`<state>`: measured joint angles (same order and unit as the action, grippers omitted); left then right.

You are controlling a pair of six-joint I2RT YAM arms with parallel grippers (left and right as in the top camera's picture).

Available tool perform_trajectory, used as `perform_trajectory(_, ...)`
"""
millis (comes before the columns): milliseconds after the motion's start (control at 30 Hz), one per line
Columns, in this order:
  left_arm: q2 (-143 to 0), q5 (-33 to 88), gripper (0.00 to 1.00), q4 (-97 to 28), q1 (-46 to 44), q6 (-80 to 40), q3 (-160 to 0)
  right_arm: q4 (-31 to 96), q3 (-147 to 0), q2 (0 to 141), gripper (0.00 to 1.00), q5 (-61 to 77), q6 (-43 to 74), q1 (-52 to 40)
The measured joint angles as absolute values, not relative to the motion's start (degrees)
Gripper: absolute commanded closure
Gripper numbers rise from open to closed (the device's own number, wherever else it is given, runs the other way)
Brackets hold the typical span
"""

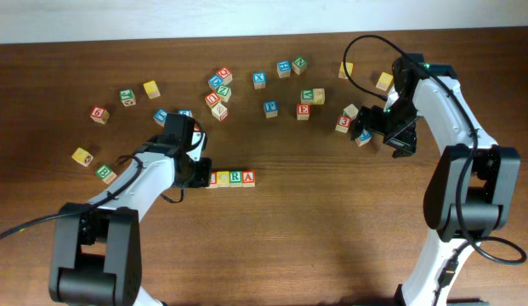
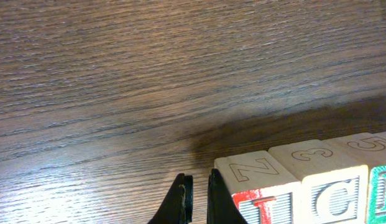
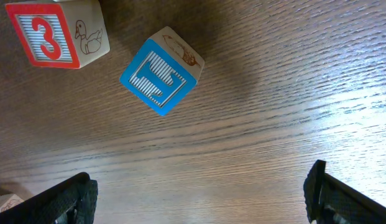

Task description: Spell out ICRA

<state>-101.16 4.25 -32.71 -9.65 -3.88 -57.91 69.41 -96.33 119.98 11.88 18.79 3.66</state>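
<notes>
The ICRA row [image 1: 232,178] lies mid-table [image 1: 332,246], with the left gripper [image 2: 196,200] pinched shut and empty just beside its I block [image 2: 261,183], probably to square the line, while the right gripper [image 3: 202,202] gapes wide, holding nothing.

I see my left arm [image 1: 144,174] reaching inward, its left gripper [image 2: 196,190] pinched closed. My right arm [image 1: 446,98] bends back, its right gripper [image 3: 202,198] spread fully wide.
</notes>
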Motion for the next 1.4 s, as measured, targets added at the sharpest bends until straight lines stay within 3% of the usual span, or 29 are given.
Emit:
perform_trajectory(333,-101.16,-1.96,0.97,-32.67,-8.45,-3.90,-57.91,69.41,-96.33,119.98,0.02,11.88,18.76,3.66)
perform_trajectory(500,-101.16,-2.63,0.89,-32.67,-4.73,-5.15,-57.91,69.38,-96.33,119.98,0.02,11.88,18.74,3.66)
perform_trajectory(600,-101.16,-3.07,0.68,-32.64,-3.60,-5.41,-57.91,69.41,-96.33,119.98,0.02,11.88,18.81,3.66)
perform_trajectory(633,-101.16,-3.11,0.54,-32.67,-3.44,-5.78,-57.91,69.41,-96.33,119.98,0.02,11.88,18.79,3.66)
perform_trajectory(767,-101.16,-3.27,0.41,-32.62,-3.40,-5.98,-57.91,69.41,-96.33,119.98,0.02,11.88,18.76,3.66)
perform_trajectory(833,-101.16,-3.44,0.01,-32.62,-3.40,-5.87,-57.91,69.41,-96.33,119.98,0.02,11.88,18.76,3.66)
perform_trajectory(1400,-101.16,-6.04,0.01,-32.67,-3.40,-6.20,-57.91,69.41,-96.33,119.98,0.02,11.88,18.76,3.66)
